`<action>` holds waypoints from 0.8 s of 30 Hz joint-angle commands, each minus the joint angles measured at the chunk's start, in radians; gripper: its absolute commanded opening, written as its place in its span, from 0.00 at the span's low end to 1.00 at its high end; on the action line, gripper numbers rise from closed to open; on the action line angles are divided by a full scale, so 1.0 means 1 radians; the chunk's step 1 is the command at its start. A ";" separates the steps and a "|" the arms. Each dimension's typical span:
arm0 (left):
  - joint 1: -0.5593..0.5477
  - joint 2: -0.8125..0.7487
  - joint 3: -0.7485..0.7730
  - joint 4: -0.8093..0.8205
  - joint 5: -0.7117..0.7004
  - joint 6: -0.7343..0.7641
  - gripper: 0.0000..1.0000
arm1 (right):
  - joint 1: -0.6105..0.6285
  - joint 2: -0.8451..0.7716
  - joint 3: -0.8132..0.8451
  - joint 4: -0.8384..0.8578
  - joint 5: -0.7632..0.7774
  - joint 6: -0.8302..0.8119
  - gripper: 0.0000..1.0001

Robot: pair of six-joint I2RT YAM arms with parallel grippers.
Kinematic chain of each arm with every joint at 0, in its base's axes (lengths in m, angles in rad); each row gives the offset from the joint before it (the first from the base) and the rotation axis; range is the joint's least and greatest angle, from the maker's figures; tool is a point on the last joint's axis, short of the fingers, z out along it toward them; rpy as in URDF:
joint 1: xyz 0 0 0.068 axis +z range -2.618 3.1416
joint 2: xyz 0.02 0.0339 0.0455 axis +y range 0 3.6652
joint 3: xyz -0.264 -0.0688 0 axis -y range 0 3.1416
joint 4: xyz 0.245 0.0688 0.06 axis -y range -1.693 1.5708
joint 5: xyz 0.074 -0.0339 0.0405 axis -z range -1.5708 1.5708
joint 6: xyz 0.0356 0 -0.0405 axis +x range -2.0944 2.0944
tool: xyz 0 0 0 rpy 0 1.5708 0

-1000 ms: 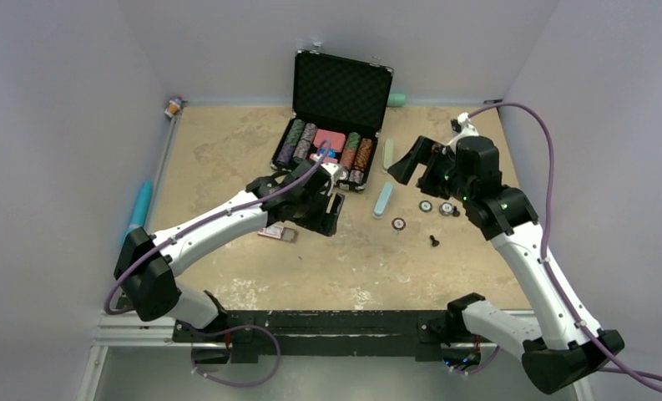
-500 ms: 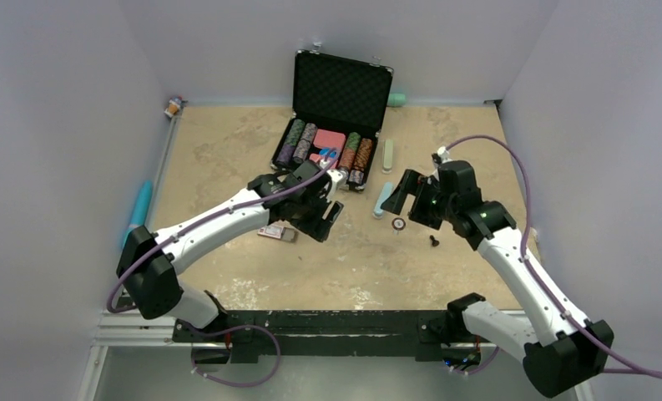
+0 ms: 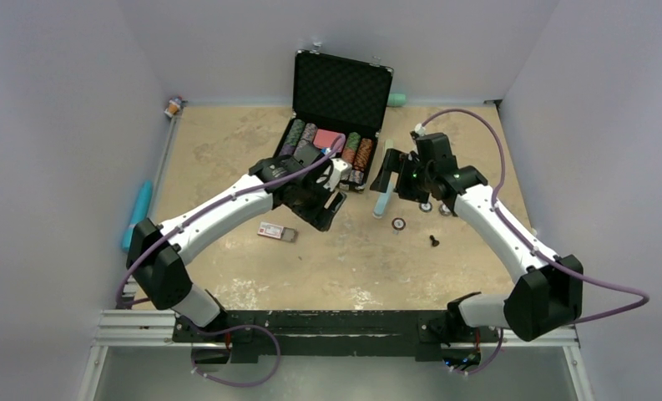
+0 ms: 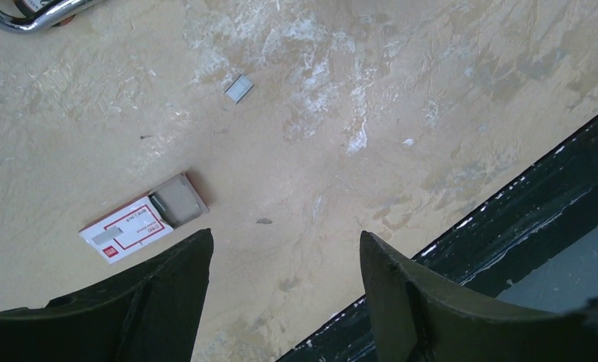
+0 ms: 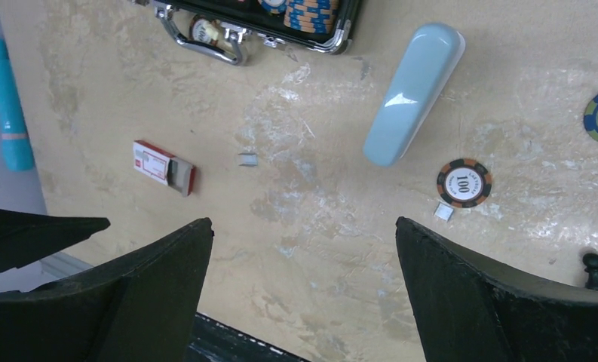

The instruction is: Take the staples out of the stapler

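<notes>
Two end effectors: both spread wide, with nothing between the fingers of either.
Left end effector [image 4: 284, 245]: hangs above the worktop [image 4: 401, 90] near the case, touching nothing.
Right end effector [image 5: 303, 226]: hangs above the worktop on the near side of the stapler [image 5: 412, 94], touching nothing.
Staples [image 5: 246, 159]: one short silver-grey strip lying flat on the worktop, between the box [image 5: 164, 167] and the stapler and apart from both. In the right wrist view it lies beyond the fingertips, closer to the finger on the box side. In the left wrist view the staples [image 4: 239, 88] lie well beyond the gap between the fingers, untouched.
Second strip [image 5: 444, 212]: smaller, same grey sheen, just beside the chip [image 5: 464, 182], near the right end effector's other finger.
Stapler: pale blue, lying aslant on the worktop, near a corner of the case [image 3: 341, 92].
Box: small, red and white, its drawer partly slid out, lying flat.
Case: black, lid raised, rows of chips inside.
Chip: marked "100", flat on the worktop.
Pawn [image 5: 593, 268]: black, lying on its side, at the edge of the right wrist view.
</notes>
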 commanded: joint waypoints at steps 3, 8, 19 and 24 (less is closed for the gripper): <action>0.010 -0.029 -0.081 0.003 0.032 0.044 0.74 | 0.005 -0.014 0.012 -0.054 0.106 0.081 0.95; 0.014 -0.037 -0.141 0.040 0.001 -0.031 0.73 | 0.016 -0.062 0.006 -0.084 0.125 0.189 0.95; 0.019 0.100 -0.105 0.101 -0.184 -0.333 0.69 | 0.022 -0.058 -0.026 -0.005 0.125 -0.007 0.98; 0.024 0.164 -0.108 0.146 -0.200 -0.384 0.66 | 0.022 -0.157 -0.134 0.077 0.025 0.050 0.98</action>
